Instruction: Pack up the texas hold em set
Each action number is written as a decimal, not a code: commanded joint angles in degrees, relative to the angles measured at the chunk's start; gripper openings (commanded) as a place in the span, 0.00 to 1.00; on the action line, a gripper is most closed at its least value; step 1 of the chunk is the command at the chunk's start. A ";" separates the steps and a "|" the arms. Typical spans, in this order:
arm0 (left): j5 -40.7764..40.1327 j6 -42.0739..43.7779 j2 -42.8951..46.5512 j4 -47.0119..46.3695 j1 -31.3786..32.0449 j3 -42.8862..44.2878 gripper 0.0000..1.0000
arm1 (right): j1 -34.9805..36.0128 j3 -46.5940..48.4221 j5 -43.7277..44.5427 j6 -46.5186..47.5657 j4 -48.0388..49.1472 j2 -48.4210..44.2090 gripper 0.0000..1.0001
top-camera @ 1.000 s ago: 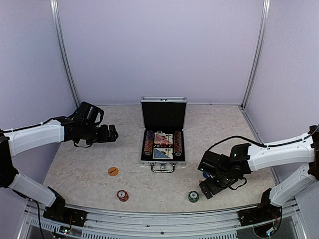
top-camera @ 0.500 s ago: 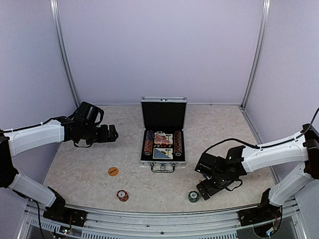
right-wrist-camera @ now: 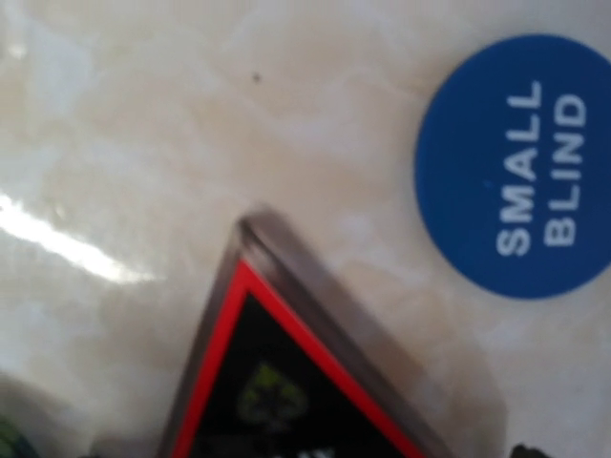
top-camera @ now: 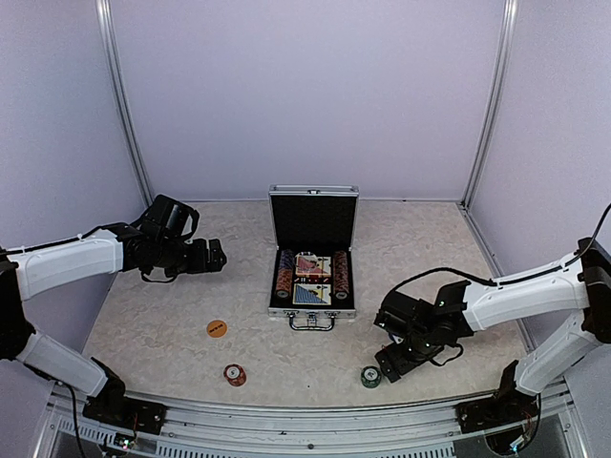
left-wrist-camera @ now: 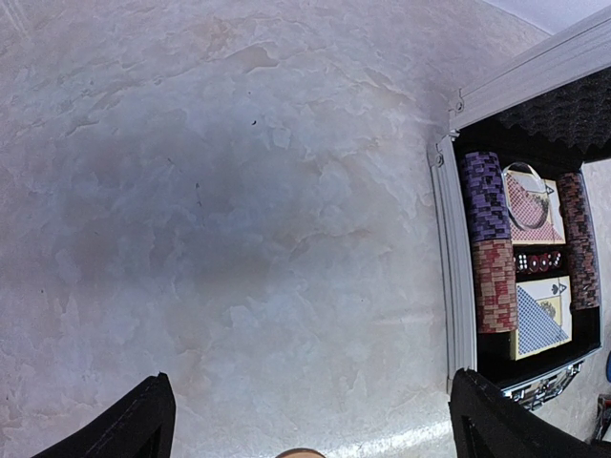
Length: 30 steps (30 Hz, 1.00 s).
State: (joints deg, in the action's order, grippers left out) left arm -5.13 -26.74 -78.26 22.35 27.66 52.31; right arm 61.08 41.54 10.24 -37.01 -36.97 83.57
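Note:
The silver case (top-camera: 271, 298) of the texas hold em set lies open at mid table, lid (top-camera: 313, 219) upright, holding chip rows and red and blue decks (left-wrist-camera: 537, 315). My left gripper (top-camera: 216, 256) hovers open left of the case; its fingertips (left-wrist-camera: 143, 425) frame bare table. My right gripper (top-camera: 386, 361) is low over the table right of a green chip stack (top-camera: 370, 377). Its view shows the red-black triangle marker (right-wrist-camera: 286, 391) flat beneath it and a blue "SMALL BLIND" disc (right-wrist-camera: 520, 167) beside it. No finger crosses that view, so the jaws stand wide, open.
An orange disc (top-camera: 217, 328) and a red chip stack (top-camera: 234, 374) lie on the near left of the table. The case handle (top-camera: 312, 322) faces the arms. Pale lavender walls and metal posts (top-camera: 124, 105) close in the sides and back.
The right arm has moved a little left and lower, closer to the green chip stack. The left arm has not moved.

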 commanded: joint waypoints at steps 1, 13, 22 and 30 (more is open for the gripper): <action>0.12 -0.24 0.21 -0.56 -0.50 -0.28 0.99 | -0.85 -1.98 -1.67 1.07 2.93 0.99 0.91; 0.09 -0.24 0.12 -0.54 -0.50 -0.32 0.99 | -1.58 -3.44 -2.56 1.12 3.53 0.41 0.87; 0.01 -0.33 0.04 -0.55 -0.50 -0.31 0.99 | -1.60 -3.73 -2.63 -0.36 2.35 -0.11 0.84; 0.09 -0.33 0.00 -0.55 -0.50 -0.37 0.99 | -1.62 -4.01 -4.19 -1.02 1.60 -3.06 0.84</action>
State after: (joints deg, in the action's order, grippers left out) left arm -5.13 -26.74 -78.26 22.35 27.66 52.31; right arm 60.03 39.09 7.70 -36.95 -32.77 81.89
